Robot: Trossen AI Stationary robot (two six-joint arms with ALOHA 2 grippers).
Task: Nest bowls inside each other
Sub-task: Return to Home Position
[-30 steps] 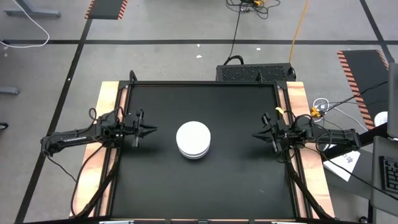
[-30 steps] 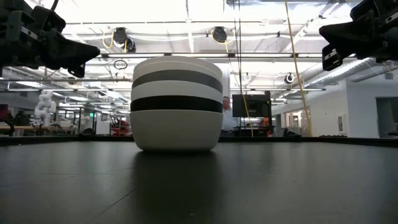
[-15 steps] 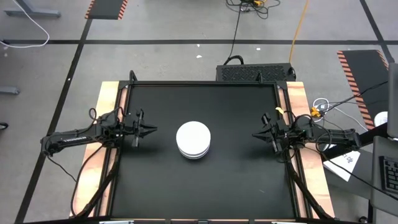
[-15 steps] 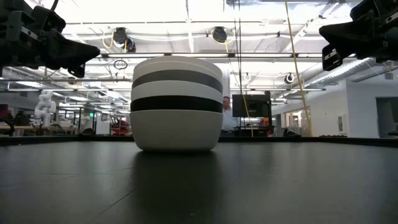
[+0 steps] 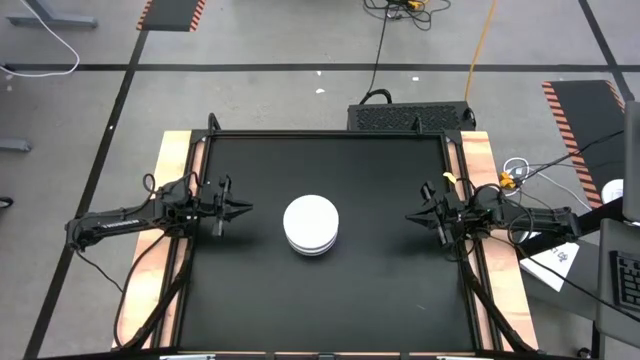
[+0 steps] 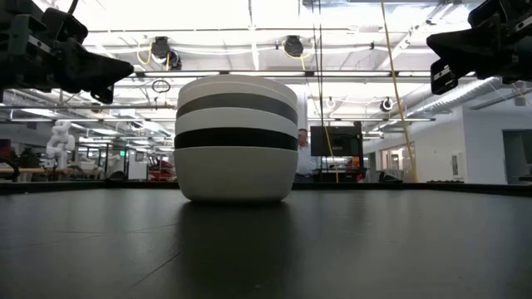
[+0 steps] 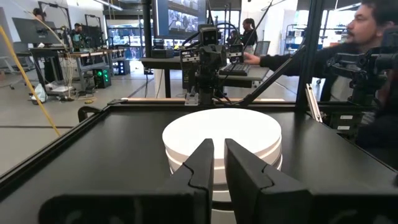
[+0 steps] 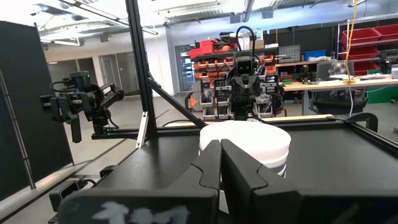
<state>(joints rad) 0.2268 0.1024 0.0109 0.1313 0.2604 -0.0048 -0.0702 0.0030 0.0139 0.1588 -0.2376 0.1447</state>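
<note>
All bowls [image 5: 311, 224] nested, centre of surface [image 5: 380, 290]: likely rigid, slick, best pinched at the rim. My left gripper [image 5: 243, 209] and right gripper [image 5: 412, 216] both closed, empty

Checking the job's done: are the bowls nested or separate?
Nested: the bowls form one stack mid-table, white, grey and black bands showing; left gripper and right gripper wait apart.
</note>
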